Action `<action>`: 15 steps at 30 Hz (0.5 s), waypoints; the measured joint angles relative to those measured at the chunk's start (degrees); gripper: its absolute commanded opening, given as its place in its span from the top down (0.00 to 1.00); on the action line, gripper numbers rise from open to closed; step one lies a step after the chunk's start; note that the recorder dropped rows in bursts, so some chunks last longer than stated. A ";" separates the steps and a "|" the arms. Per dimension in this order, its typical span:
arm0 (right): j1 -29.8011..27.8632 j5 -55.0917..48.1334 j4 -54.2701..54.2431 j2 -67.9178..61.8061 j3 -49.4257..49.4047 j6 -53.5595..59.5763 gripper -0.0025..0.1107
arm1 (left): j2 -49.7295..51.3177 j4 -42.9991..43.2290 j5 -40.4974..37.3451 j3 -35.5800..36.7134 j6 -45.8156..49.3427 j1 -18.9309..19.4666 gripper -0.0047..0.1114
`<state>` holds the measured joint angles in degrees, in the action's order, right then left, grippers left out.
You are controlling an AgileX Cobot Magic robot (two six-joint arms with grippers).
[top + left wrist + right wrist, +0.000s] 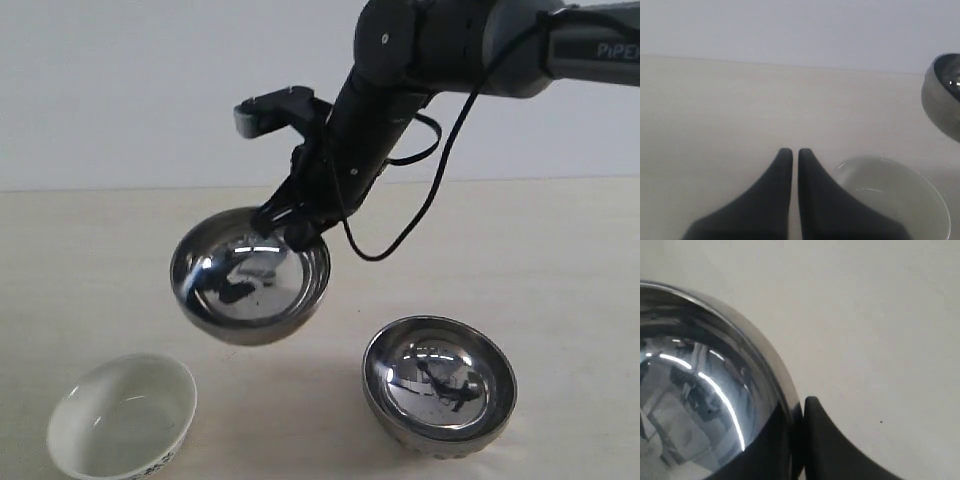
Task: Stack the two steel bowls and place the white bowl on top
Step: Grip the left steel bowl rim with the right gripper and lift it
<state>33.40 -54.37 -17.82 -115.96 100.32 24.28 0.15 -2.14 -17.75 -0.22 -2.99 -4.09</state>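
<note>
One steel bowl (250, 285) hangs tilted in the air above the table, its far rim pinched by my right gripper (290, 225), which is shut on it. In the right wrist view that steel bowl (695, 390) fills one side, with the right gripper (799, 412) clamped on its rim. The second steel bowl (440, 385) rests on the table at the front right. The white bowl (122, 418) with a dark blue pattern stands at the front left. My left gripper (791, 152) is shut on nothing, held well above the table and short of the white bowl (895, 192); the lifted steel bowl (944, 95) shows at that view's edge.
The pale table (560, 250) runs back to a plain wall. The right arm (400, 70) and its black cable (440, 170) reach in from the upper right, above the table's middle.
</note>
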 measured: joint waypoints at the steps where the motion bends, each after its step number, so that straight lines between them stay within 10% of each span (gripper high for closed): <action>1: -1.19 -0.17 -0.82 0.00 0.66 -0.55 0.98 | 0.00 0.00 0.00 0.00 0.00 0.00 0.93; 15: -7.06 -1.02 -2.32 -5.87 2.94 -7.25 0.98 | 0.00 0.00 0.00 0.00 0.00 0.00 0.93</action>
<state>26.34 -55.39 -20.15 -121.83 103.26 17.03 0.15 -2.14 -17.75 -0.22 -2.99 -4.09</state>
